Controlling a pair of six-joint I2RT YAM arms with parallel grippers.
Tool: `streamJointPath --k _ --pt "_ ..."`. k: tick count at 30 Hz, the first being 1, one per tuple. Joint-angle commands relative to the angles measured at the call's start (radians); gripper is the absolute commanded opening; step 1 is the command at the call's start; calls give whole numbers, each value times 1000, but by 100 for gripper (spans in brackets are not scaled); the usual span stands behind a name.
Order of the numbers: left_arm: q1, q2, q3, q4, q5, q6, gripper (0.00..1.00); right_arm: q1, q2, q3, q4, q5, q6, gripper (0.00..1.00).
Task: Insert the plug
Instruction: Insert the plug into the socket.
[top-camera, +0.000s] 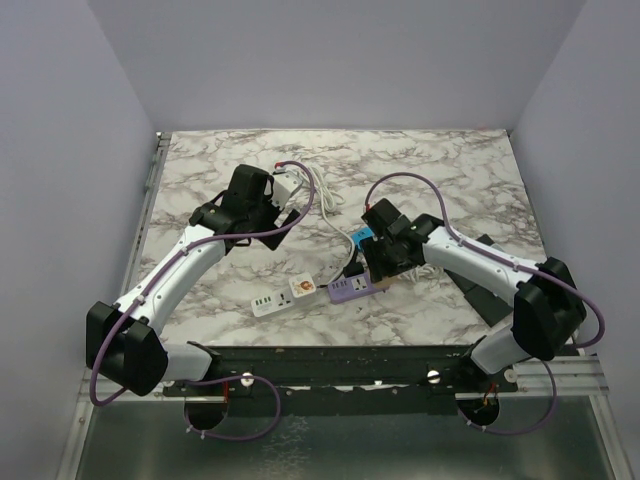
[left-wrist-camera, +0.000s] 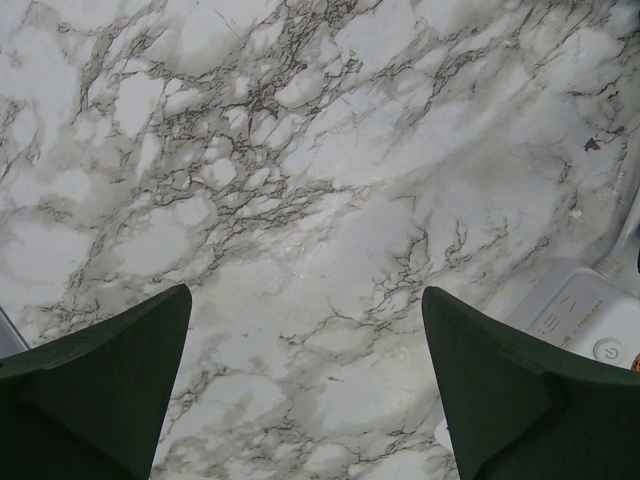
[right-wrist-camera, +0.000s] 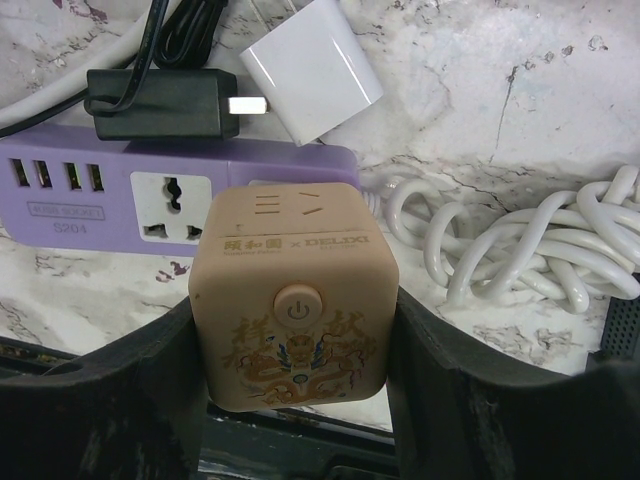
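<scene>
My right gripper (right-wrist-camera: 292, 320) is shut on a tan cube socket (right-wrist-camera: 290, 290) with a power button and a gold dragon print, held at the right end of the purple strip. Right behind the cube lies a purple power strip (right-wrist-camera: 120, 190), also seen as the purple strip (top-camera: 355, 290). A black plug (right-wrist-camera: 165, 103) with two bare prongs lies on the strip's far edge, beside a white charger plug (right-wrist-camera: 312, 70). My left gripper (left-wrist-camera: 305, 295) is open over bare marble, nothing between its fingers. In the top view the left gripper (top-camera: 283, 212) hangs far from the strip.
A coiled white cable (right-wrist-camera: 520, 240) lies right of the cube. A white power strip (top-camera: 285, 296) with an orange sticker lies left of the purple one. A white device (left-wrist-camera: 585, 320) with a power button sits beside my left gripper's right finger. Grey walls enclose the table.
</scene>
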Motion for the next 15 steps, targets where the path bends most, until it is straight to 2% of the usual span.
streamJointPath --k 1,15 --pt "6 -5 10 -7 -6 7 99 12 27 17 11 59 15 1" --pt "6 -13 13 -6 -10 16 99 52 51 -29 9 105 51 1"
